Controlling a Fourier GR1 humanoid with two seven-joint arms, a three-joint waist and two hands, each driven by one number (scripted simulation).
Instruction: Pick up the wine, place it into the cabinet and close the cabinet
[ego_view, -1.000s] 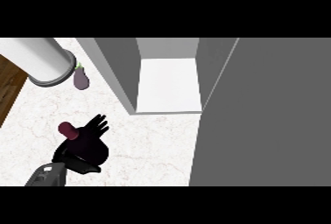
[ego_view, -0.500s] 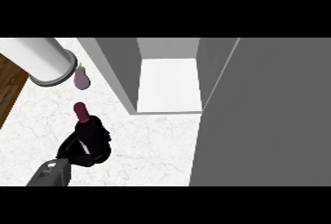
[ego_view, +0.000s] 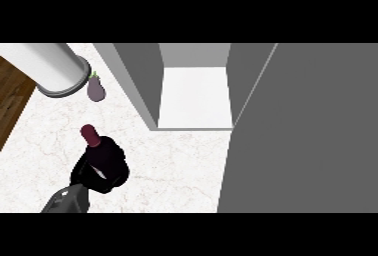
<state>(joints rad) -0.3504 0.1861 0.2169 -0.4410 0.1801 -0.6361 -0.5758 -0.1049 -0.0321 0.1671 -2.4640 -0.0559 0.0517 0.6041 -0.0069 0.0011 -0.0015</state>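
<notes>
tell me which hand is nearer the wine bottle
Left. The left hand is curled round the wine bottle, with its dark red top and part of its dark body showing. The right hand is not in view.

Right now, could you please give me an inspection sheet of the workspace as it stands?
Surface: white marbled counter, with a brown wooden strip along its left edge.
Job's things: wine bottle, its dark red top and part of its dark body showing; cabinet open, its white floor in view; large grey panel at the right, apparently its open door.
Clutter: eggplant lying beside a white cylinder with a grey base.
Hands: left hand curled round the bottle; right hand not in view.
Cables: nothing seen.
Surroundings: nothing seen beyond the counter.
</notes>
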